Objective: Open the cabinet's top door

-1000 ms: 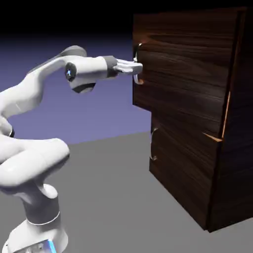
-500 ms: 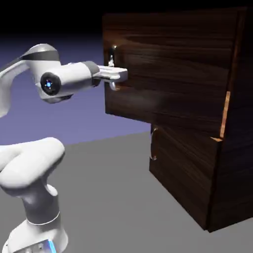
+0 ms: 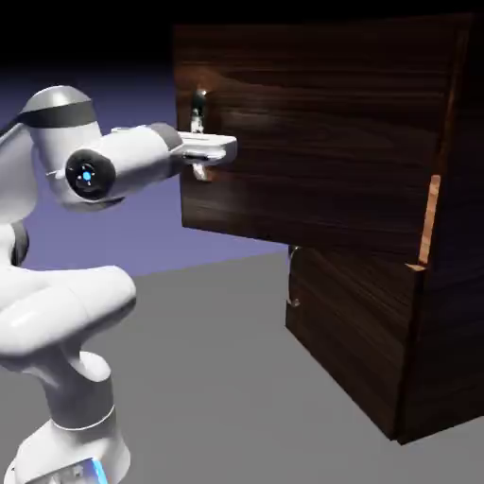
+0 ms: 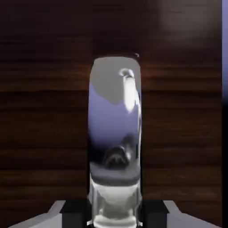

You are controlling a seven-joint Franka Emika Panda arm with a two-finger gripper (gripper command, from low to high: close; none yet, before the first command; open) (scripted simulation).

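Observation:
The dark wood-grain cabinet (image 3: 416,312) stands at the right of the exterior view. Its top door (image 3: 302,132) is swung well out toward the left, its free edge far from the cabinet body. My gripper (image 3: 204,151) is shut on the silver handle (image 3: 198,112) at that free edge. In the hand view the curved shiny handle (image 4: 116,133) fills the middle, running down between my grey fingertips (image 4: 55,213) at the bottom edge, with the door's dark wood (image 4: 40,111) behind it.
The shorter lower panel (image 3: 350,331) with its own small handle (image 3: 295,276) stays flush with the cabinet. An orange-brown rim (image 3: 433,213) shows where the top door meets the cabinet's side. The arm's base (image 3: 66,444) stands at the lower left on the grey table (image 3: 217,378).
The gripper has drawn back to the left with the handle in it, and the top door has swung further out from the cabinet.

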